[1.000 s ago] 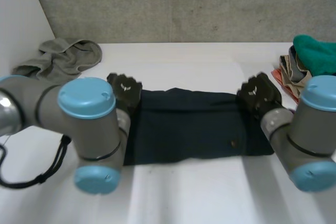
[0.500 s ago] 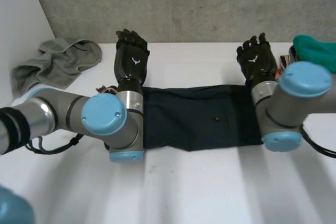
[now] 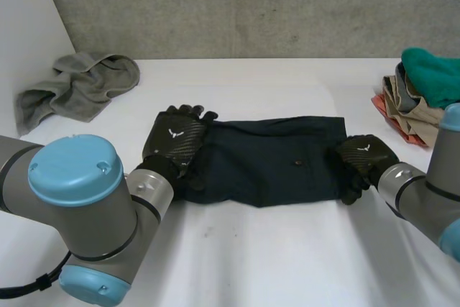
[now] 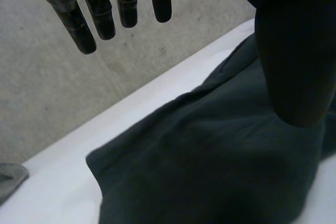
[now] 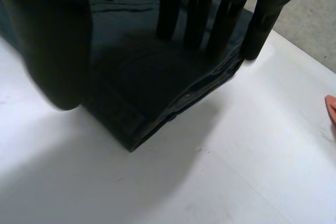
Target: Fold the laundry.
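Navy garment (image 3: 269,163), folded; left hand (image 3: 172,141) and right hand (image 3: 363,159) at its ends, fingers (image 5: 227,14) straight

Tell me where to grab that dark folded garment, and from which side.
Take the dark garment by its two short ends, coming in from the outer sides. It lies flat as a long band, and its right end shows stacked layer edges, so probably pinch all layers together.
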You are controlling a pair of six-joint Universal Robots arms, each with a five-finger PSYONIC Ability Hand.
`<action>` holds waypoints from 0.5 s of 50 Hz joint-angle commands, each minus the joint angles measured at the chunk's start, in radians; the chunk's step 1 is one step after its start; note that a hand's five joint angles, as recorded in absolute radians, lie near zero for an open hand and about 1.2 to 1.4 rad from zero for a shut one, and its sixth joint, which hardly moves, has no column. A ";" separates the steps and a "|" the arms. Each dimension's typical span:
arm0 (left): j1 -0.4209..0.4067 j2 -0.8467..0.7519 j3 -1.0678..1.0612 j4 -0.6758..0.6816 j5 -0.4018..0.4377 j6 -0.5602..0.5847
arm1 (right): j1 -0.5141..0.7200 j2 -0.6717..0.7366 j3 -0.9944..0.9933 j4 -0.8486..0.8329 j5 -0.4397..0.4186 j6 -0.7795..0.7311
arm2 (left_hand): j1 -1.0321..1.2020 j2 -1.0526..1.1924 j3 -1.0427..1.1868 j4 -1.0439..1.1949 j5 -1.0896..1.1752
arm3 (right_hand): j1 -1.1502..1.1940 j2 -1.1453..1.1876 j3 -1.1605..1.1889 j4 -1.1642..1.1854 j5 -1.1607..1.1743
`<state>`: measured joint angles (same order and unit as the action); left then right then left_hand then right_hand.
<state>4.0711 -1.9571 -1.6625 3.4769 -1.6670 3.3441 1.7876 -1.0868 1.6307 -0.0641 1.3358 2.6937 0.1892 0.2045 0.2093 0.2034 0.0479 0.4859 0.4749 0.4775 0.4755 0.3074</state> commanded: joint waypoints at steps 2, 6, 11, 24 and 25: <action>0.006 0.004 0.010 -0.019 0.003 -0.008 | -0.005 0.051 -0.011 -0.105 0.022 -0.006 | 0.004 -0.012 -0.016 -0.010 -0.029 | 0.910 0.921 0.919 0.921 0.914; 0.005 0.023 0.009 -0.027 0.001 -0.009 | -0.008 0.035 0.003 -0.105 0.080 -0.015 | 0.001 -0.014 -0.019 -0.013 -0.032 | 0.910 0.921 0.919 0.921 0.914; 0.005 0.069 -0.005 -0.029 0.000 -0.008 | -0.026 -0.082 0.052 -0.103 0.166 -0.122 | 0.001 -0.014 -0.019 -0.013 -0.032 | 0.910 0.921 0.919 0.921 0.914; 0.040 0.173 -0.022 -0.053 -0.003 -0.015 | 0.152 -0.144 0.020 -0.276 0.157 -0.531 | -0.011 -0.026 -0.031 -0.025 -0.044 | 0.910 0.921 0.919 0.921 0.914; 0.046 0.179 -0.023 -0.056 -0.003 -0.015 | 0.191 -0.133 0.014 -0.305 0.143 -0.532 | -0.011 -0.026 -0.031 -0.025 -0.044 | 0.910 0.921 0.919 0.921 0.914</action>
<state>4.0846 -1.8160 -1.6790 3.4357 -1.6697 3.3316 1.7736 -1.2499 1.6979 -0.2242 1.5347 2.2141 0.1891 0.2045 0.2093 0.2034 0.0478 1.0431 1.1494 1.1666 1.2003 0.9608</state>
